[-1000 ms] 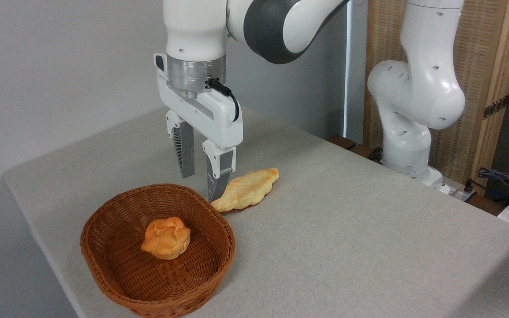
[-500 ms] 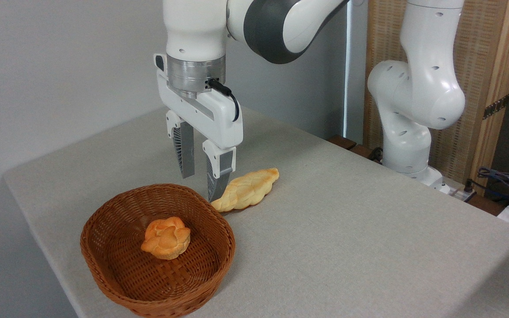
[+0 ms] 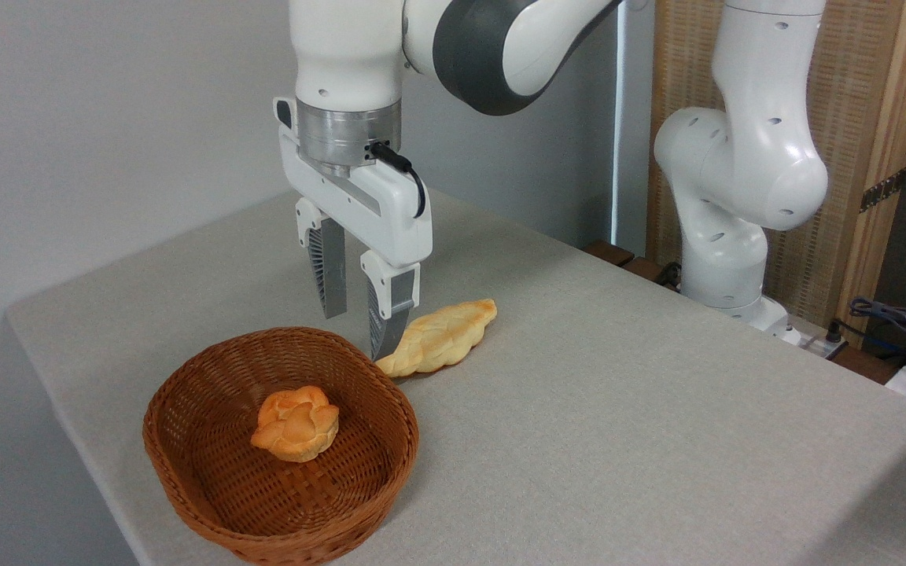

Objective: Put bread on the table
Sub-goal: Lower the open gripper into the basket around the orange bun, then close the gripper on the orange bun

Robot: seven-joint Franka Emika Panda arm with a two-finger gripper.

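Note:
The bread [image 3: 296,423], a small round golden-orange bun with a knotted top, lies inside the brown wicker basket [image 3: 209,479] at the front left of the light grey table [image 3: 618,409]. My gripper [image 3: 356,336] hangs above the basket's far rim, up and to the right of the bun, pointing straight down. Its two fingers stand apart, open, with nothing between them.
A longer, paler braided loaf [image 3: 441,336] lies on the table just right of the gripper, partly behind the right finger. The arm's white base [image 3: 724,236] stands past the table's far right edge. Cables [image 3: 893,322] lie at the far right.

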